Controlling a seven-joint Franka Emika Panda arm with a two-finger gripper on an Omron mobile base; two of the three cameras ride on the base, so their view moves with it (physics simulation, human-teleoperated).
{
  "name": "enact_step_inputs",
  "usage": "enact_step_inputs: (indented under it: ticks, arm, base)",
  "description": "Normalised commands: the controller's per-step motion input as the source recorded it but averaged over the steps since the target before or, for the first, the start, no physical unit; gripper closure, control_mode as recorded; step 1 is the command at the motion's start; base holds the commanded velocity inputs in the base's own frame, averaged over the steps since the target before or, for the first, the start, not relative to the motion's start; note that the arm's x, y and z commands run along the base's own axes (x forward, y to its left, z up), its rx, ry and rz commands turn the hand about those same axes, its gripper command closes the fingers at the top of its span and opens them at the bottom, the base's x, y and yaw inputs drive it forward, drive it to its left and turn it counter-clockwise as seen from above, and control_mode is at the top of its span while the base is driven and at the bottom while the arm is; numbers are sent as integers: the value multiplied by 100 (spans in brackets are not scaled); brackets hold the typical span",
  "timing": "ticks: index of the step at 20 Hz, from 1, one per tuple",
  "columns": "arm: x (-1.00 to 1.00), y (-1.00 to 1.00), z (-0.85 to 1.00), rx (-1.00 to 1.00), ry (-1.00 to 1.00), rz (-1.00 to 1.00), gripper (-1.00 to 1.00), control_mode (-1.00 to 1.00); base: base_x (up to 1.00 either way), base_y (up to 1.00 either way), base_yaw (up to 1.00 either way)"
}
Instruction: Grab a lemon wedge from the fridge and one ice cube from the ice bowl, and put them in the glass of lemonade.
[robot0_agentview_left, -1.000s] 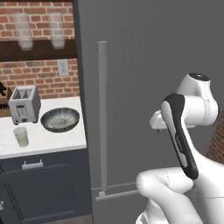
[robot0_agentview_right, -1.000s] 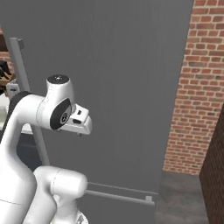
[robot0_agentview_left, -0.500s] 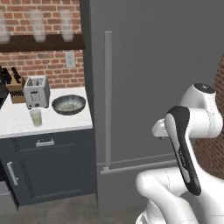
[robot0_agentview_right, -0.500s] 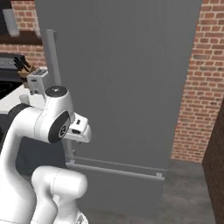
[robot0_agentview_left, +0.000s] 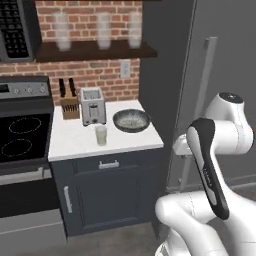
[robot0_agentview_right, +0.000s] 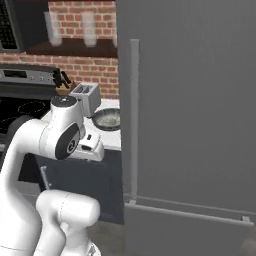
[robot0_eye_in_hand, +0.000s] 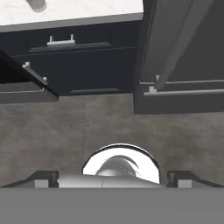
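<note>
The fridge (robot0_agentview_left: 225, 55) (robot0_agentview_right: 200, 90) stands shut, its long light grey handle (robot0_agentview_left: 201, 105) (robot0_agentview_right: 134, 115) upright; the lemon wedge is hidden behind the door. On the white counter (robot0_agentview_left: 75, 142) sit the ice bowl (robot0_agentview_left: 131, 120) (robot0_agentview_right: 107, 118) and, left of it near the front edge, the glass of lemonade (robot0_agentview_left: 101, 135). My arm is folded in front of the fridge, well short of the counter. In the hand view my gripper (robot0_eye_in_hand: 112, 178) points down at the floor, its fingertips (robot0_eye_in_hand: 43, 178) far apart and nothing between them. The fridge's lower edge (robot0_eye_in_hand: 183, 94) lies at the upper right.
A toaster (robot0_agentview_left: 93, 106) and knife block (robot0_agentview_left: 70, 107) stand behind the glass. A stove (robot0_agentview_left: 22, 131) is left of the counter, a shelf of tall frosted glasses (robot0_agentview_left: 103, 31) above. Dark cabinets (robot0_agentview_left: 107, 195) (robot0_eye_in_hand: 87, 61) sit below; grey floor (robot0_eye_in_hand: 109, 127) lies under the hand.
The whole picture has shifted: the base has moved, so the counter, stove and shelf now sit further in and the fridge lies more to the right. The arm keeps its folded pose.
</note>
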Motion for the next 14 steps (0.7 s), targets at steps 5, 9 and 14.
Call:
enact_step_inputs:
  ticks: [5,9,14]
  arm:
    - [0,0,0,0,0,0,-100,100]
    - [0,0,0,0,0,0,-100,100]
    - [0,0,0,0,0,0,-100,100]
  base:
    - [79,81,-16]
    - [80,57,-15]
    - [75,22,-15]
